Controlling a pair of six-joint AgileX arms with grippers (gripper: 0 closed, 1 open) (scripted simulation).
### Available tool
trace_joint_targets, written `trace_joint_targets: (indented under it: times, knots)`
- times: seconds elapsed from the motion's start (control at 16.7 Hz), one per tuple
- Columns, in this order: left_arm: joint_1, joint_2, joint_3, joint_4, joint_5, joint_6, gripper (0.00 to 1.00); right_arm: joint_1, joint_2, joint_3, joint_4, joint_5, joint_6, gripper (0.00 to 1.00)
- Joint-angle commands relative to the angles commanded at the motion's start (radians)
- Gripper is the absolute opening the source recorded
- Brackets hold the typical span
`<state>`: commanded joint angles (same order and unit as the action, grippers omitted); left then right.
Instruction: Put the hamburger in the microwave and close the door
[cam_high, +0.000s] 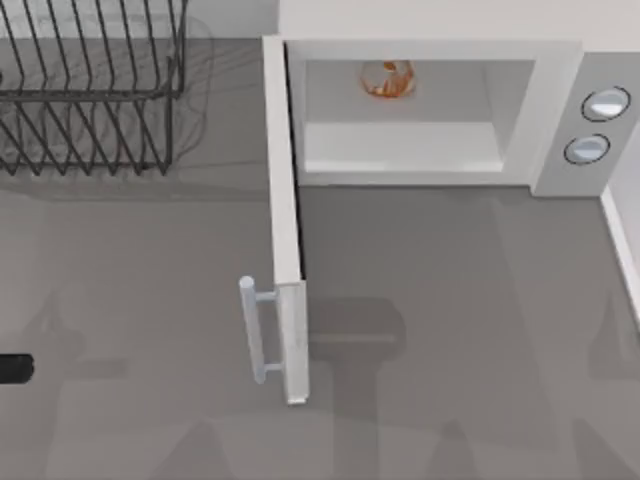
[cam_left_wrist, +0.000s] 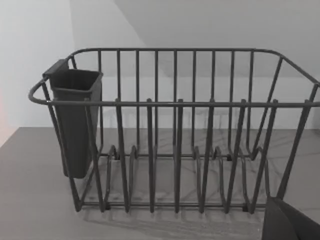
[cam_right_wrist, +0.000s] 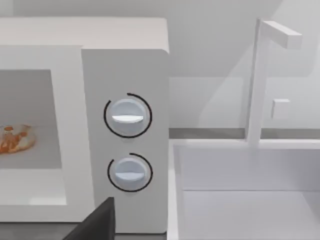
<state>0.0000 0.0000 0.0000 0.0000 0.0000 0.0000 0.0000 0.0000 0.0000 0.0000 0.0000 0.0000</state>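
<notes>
The hamburger (cam_high: 387, 80), a small pale lump with orange patches, lies deep inside the cavity of the white microwave (cam_high: 560, 60). The right wrist view shows the hamburger (cam_right_wrist: 15, 138) on the cavity floor, beside the microwave's grey knob panel (cam_right_wrist: 125, 55). The door (cam_high: 285, 220) stands wide open, swung out toward the table's front, its silvery bar handle (cam_high: 250, 330) facing left. A dark part of my left arm (cam_high: 12, 368) sits at the far left edge, well away from the door. A dark piece of my right gripper (cam_right_wrist: 97, 222) pokes in below the knobs.
A black wire rack (cam_high: 90, 90) stands at the back left; the left wrist view faces the rack (cam_left_wrist: 175, 130) and its dark cutlery cup (cam_left_wrist: 75, 125). A white sink basin (cam_right_wrist: 240, 200) with a faucet (cam_right_wrist: 260, 80) adjoins the microwave's right side.
</notes>
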Motion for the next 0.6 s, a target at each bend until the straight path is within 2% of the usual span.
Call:
trace_joint_targets:
  times: [0.36,0.48,0.6]
  knots:
    - [-0.017,-0.001,0.001,-0.003,-0.017,0.0,0.0,0.0,0.0,0.0,0.0,0.0,0.0,1.0]
    - [-0.075,-0.005,0.006,-0.012,-0.075,0.0,0.0,0.0,0.0,0.0,0.0,0.0,0.0,1.0]
    - [-0.168,-0.011,0.013,-0.024,-0.168,0.0,0.0,0.0,0.0,0.0,0.0,0.0,0.0,1.0]
